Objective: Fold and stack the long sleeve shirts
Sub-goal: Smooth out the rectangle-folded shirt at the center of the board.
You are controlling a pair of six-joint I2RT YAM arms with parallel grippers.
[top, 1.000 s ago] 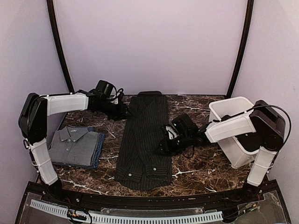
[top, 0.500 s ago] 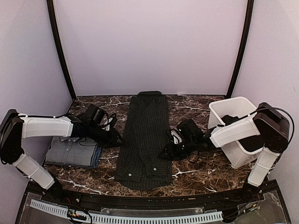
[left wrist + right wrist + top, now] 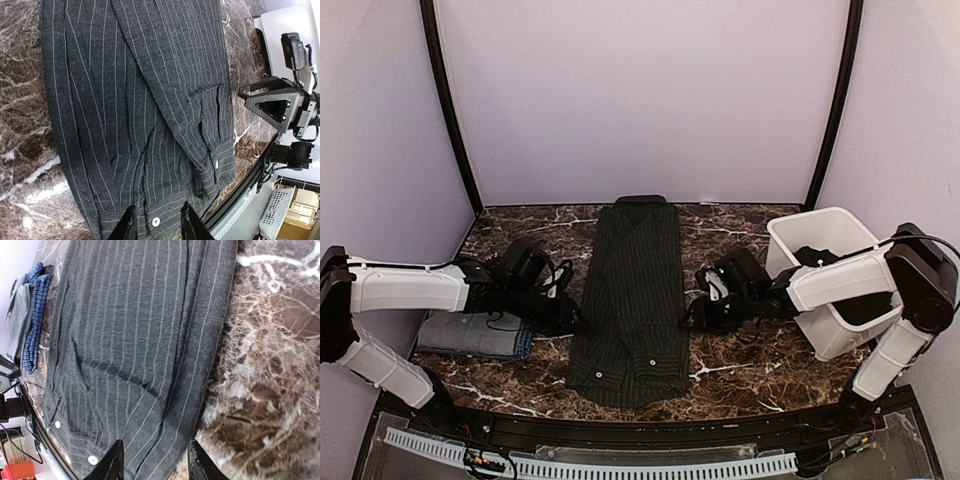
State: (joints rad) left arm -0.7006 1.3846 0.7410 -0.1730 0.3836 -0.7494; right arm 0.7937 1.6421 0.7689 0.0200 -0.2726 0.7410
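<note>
A charcoal pinstriped long sleeve shirt point(image 3: 635, 290) lies folded into a long strip down the middle of the table, collar at the far end and cuffs at the near end. My left gripper point(image 3: 570, 312) hangs at its left edge. In the left wrist view that gripper point(image 3: 157, 226) is open, its fingers either side of a cuff with a pale button point(image 3: 156, 221). My right gripper point(image 3: 696, 312) is at the shirt's right edge. In the right wrist view it point(image 3: 156, 463) is open, over the right hem of the shirt point(image 3: 150, 330). A folded grey shirt on a blue one point(image 3: 470, 335) lies at the left.
A white plastic tub point(image 3: 825, 245) stands at the right, behind my right arm. The marble table's black front rail point(image 3: 640, 428) runs just beyond the cuffs. The folded stack point(image 3: 25, 315) also shows at the far left of the right wrist view.
My left arm has swung from the far left corner down to the shirt's near left edge, its jaws narrowing a little. My right gripper has shifted slightly right along the shirt's edge.
</note>
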